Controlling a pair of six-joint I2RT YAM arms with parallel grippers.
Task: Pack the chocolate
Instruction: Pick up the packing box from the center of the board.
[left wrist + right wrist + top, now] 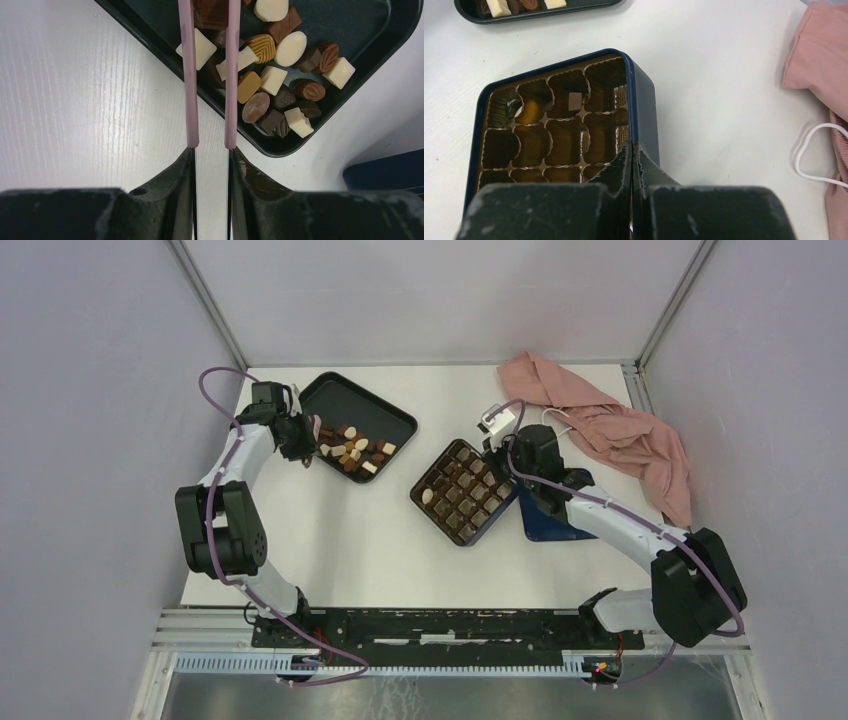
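over the tray (350,20) | left gripper (308,440) jaws clamping a brown chocolate (212,15) for packing | right gripper (632,150) jaws pressing together at box (644,100) rim, tilting it up

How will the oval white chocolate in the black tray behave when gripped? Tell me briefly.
The oval white chocolate looks smooth and domed, so a pinch may slip off it. It touches neighbouring pieces in the black tray, so a push would probably shift those too. Small, so likely light.
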